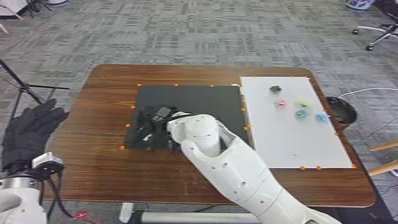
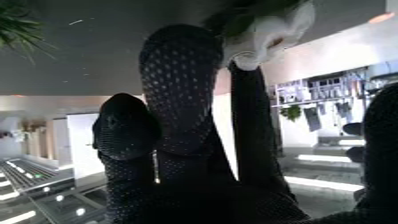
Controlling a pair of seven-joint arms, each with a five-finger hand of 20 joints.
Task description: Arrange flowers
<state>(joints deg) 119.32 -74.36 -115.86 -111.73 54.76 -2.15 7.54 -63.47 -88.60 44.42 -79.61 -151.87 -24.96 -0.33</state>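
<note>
From where I'm driving, this looks to me like a lab set up in an office-type room. I've got patterned grey carpet (image 1: pixel 204 30) underfoot, a swivel chair (image 1: pixel 382 32) on castors over to the right, and black tripod legs (image 1: pixel 25 86) at the left. Small orange marks (image 1: pixel 122 147) dot the layout on the brown wooden table (image 1: pixel 98 170), which feels very test-bench. My right wrist view adds long, bright strip lights (image 2: pixel 324 183) and a rack (image 2: pixel 320 95) with things hanging on it.
</note>
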